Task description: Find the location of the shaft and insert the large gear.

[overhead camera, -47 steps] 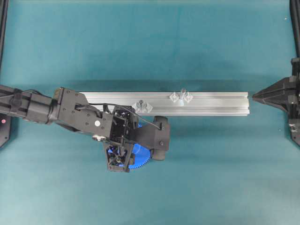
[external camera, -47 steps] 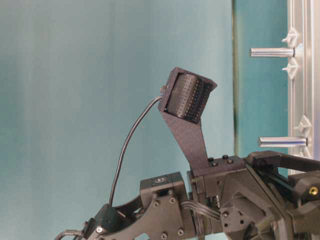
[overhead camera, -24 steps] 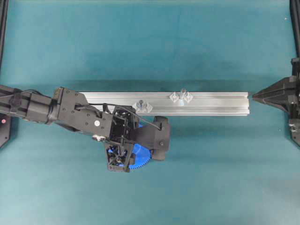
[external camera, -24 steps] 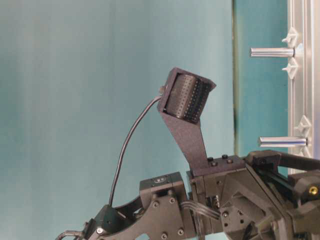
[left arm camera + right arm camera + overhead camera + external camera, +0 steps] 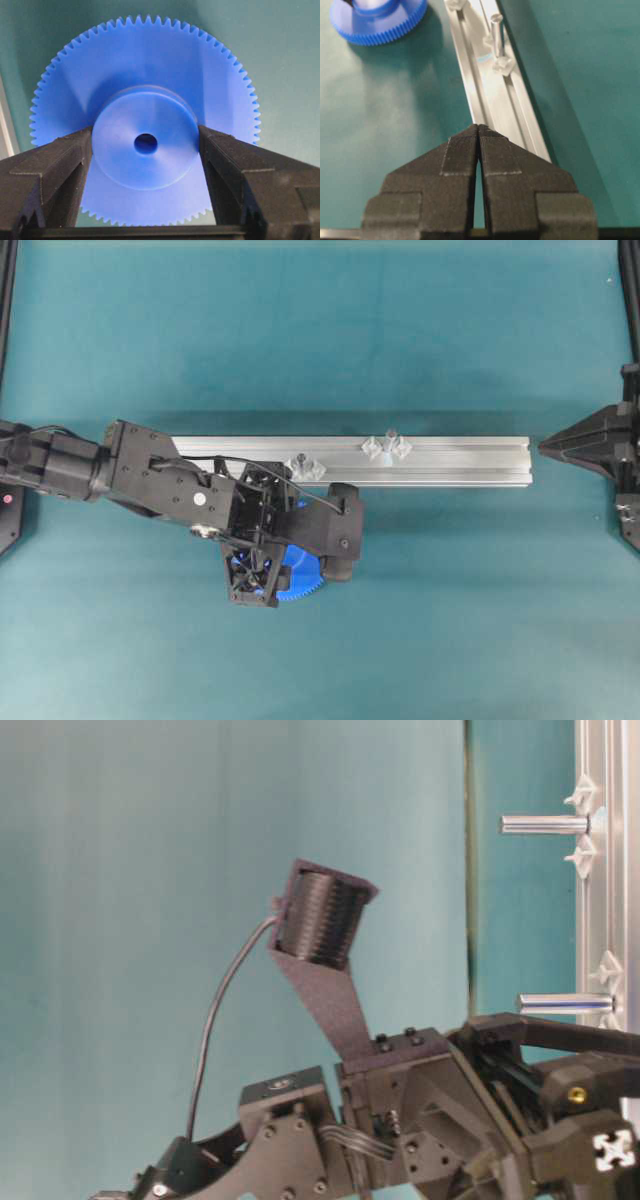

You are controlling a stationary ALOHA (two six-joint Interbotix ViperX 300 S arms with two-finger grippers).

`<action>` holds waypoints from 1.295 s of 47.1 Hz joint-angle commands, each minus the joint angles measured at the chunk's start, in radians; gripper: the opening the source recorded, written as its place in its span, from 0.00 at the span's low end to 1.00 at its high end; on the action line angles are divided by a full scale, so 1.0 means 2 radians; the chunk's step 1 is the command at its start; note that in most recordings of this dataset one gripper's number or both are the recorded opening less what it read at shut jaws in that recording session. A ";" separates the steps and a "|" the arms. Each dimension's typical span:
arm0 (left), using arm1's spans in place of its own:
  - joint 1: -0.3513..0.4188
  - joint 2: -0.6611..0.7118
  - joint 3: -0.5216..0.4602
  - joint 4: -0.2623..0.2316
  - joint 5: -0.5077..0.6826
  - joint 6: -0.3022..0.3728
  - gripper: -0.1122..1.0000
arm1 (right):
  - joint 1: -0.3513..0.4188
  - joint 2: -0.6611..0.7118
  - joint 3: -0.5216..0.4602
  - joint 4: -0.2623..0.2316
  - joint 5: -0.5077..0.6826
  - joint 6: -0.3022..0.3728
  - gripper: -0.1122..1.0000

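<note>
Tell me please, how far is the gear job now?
Done: the left gripper has its fingers against the hub of the large gear, which seems to be held. In hand: carrying it; the gear is beside the aluminium rail. Left: bringing it to the shaft and inserting it. The right gripper rests shut.

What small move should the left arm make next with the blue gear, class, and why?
Probably lift it. The left gripper has its fingers against the hub of the large gear, which appears to sit low by the mat, while the shaft stands apart on the aluminium rail.
</note>
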 commanded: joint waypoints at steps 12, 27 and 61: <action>0.000 -0.035 -0.057 0.004 0.057 0.018 0.74 | -0.002 0.003 -0.006 -0.001 -0.002 0.003 0.11; 0.008 -0.056 -0.097 0.004 0.098 0.044 0.74 | -0.002 0.003 -0.007 -0.001 -0.002 0.003 0.11; 0.030 -0.070 -0.189 0.005 0.209 0.081 0.74 | -0.002 0.002 -0.008 -0.001 -0.004 0.003 0.11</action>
